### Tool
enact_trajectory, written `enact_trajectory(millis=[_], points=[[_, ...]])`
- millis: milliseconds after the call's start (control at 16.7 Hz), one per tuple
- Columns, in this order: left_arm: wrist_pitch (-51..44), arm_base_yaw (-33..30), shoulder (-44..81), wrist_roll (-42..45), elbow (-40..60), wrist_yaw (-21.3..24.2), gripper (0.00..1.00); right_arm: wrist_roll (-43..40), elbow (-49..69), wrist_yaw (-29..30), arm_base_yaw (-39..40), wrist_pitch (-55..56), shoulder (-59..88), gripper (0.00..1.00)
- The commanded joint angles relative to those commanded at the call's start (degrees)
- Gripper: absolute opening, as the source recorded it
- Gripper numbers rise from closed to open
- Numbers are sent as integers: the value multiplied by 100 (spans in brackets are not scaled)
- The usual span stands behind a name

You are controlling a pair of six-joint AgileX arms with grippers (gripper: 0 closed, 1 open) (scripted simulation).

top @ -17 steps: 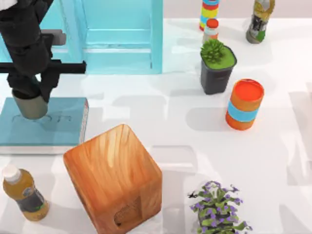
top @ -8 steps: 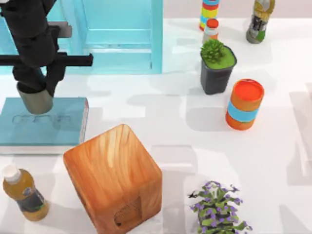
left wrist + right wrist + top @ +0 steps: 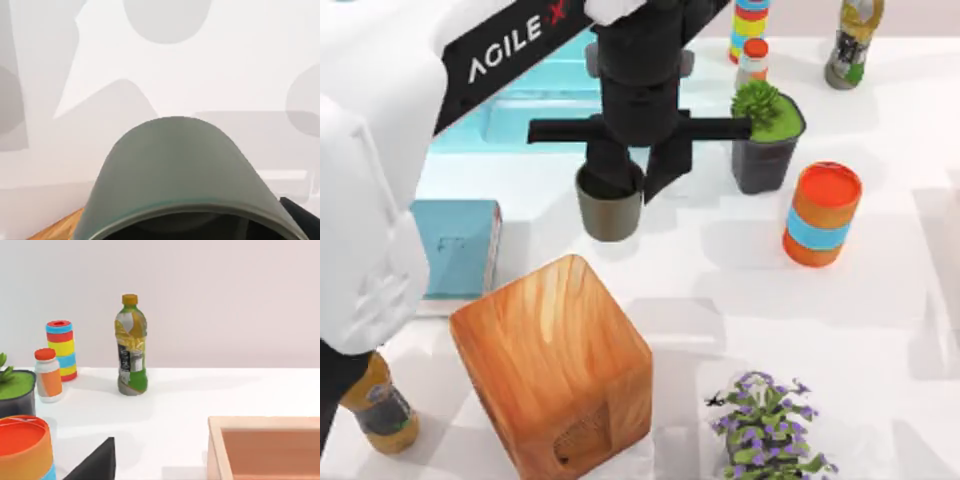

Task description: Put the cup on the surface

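The top view looks down at a slant on the white tabletop [image 3: 880,320] from high above. The left wrist camera points down at that tabletop [image 3: 165,70] from very close, the cup [image 3: 175,175] at 6 o'clock. The right wrist camera sits low, facing level across the table past the orange can [image 3: 22,447], which the top view has at 3 o'clock [image 3: 821,214]

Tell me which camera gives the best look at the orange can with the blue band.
The top view: the orange can stands there whole and upright on the white table, right of the left gripper holding the cup. The right wrist view catches just part of it at the frame's edge.
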Motion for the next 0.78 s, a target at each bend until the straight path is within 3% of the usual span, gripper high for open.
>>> enact_trajectory(millis=[240, 780], points=[[-306, -880, 418, -869, 855, -1, 0, 0, 0, 0, 0, 0, 0, 100], [64, -900, 348, -937, 487, 6, 0, 0, 0, 0, 0, 0, 0, 100]])
